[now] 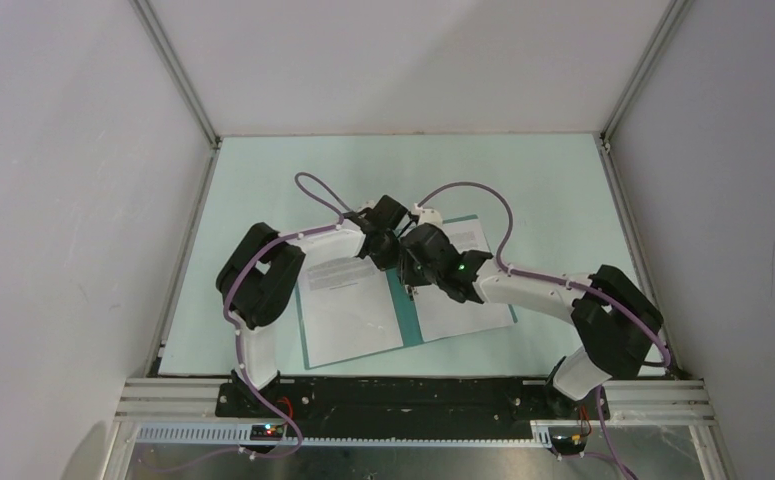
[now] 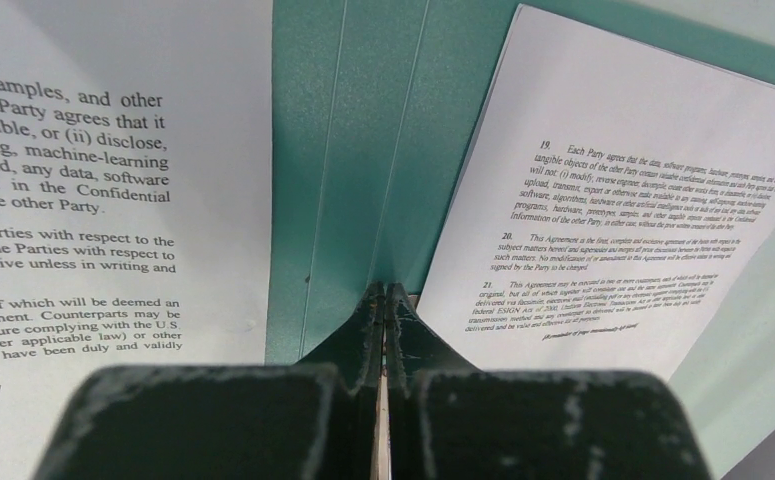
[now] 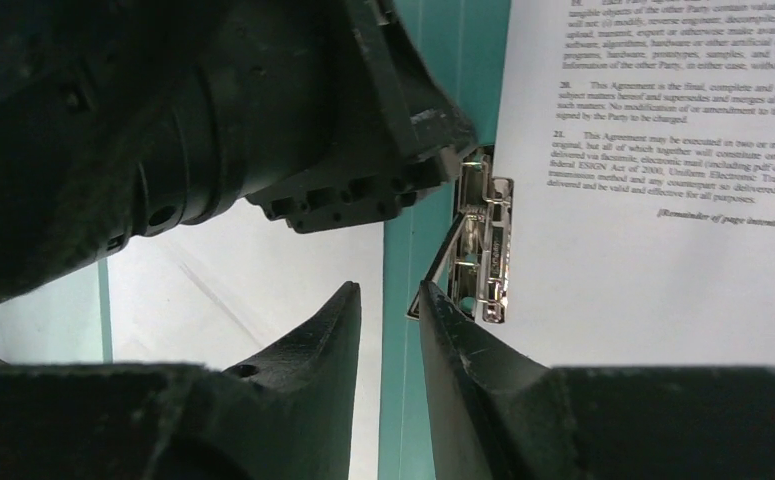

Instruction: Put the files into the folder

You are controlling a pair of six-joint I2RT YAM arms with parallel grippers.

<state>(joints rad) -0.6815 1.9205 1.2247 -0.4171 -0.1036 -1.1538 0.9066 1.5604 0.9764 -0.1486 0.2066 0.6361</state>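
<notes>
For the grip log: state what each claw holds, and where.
Nothing held. The left claw is shut empty, tips on the folder spine. The right claw is open beside the clip, whose lever lies by one finger, unclamped.

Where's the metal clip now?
Right wrist view, centre: the metal clip lies on the printed sheet edge, beside the folder spine, near the right gripper.

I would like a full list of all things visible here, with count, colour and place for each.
Folder: one, teal, lying open on the table.
Files: two, white with black text, one on each half of the folder.
Metal clip: one, silver, beside the folder's spine, at the edge of one sheet.
Table: one, pale green, under everything.
Left gripper: one, black, shut, at the spine.
Right gripper: one, black, open, next to the clip.
</notes>
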